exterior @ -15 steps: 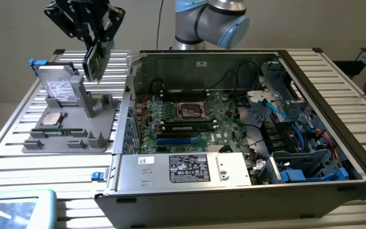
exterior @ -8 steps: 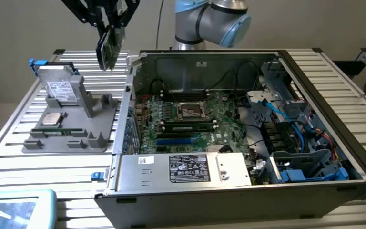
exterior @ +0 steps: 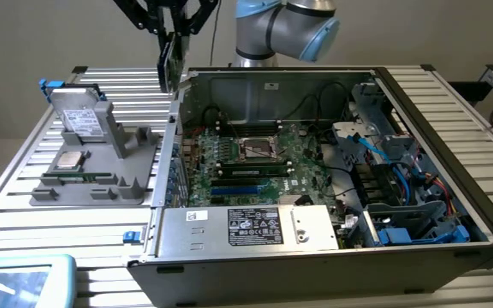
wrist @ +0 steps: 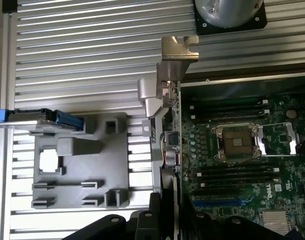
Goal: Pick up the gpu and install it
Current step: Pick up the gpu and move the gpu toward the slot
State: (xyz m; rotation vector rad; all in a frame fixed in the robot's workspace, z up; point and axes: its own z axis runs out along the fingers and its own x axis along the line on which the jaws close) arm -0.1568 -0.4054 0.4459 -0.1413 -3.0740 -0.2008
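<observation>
Exterior view: the robot arm's (exterior: 289,25) hand (exterior: 174,29) is clamped on the gpu (exterior: 170,64). The card hangs upright in the air above the open computer case (exterior: 435,128). It sits over the case wall on the exterior view's left, clear of the motherboard (exterior: 246,163) lying inside and not seated in any slot.

Inside the case, a processor socket (exterior: 256,149) sits near the middle of the board. A power supply (exterior: 255,228) with a white label runs along the case's near edge. Blue cables (exterior: 384,154) are bundled at the case's side on the exterior view's right.

Just outside the case, beside the wall under the card, a grey holder (exterior: 101,186) rests on the slatted metal counter (exterior: 24,218). A silver hard drive (exterior: 84,119) stands propped in the holder. A processor chip (exterior: 70,160) and a narrow memory stick (exterior: 79,174) lie on it.

In the wrist view the card appears edge-on, running along the case wall with the holder to one side and the motherboard to the other. Its silver end bracket (wrist: 175,55) points toward the arm's round base (wrist: 230,15), which stands just beyond the case. The hand's black fingers (wrist: 155,205) close on the card's opposite end.
</observation>
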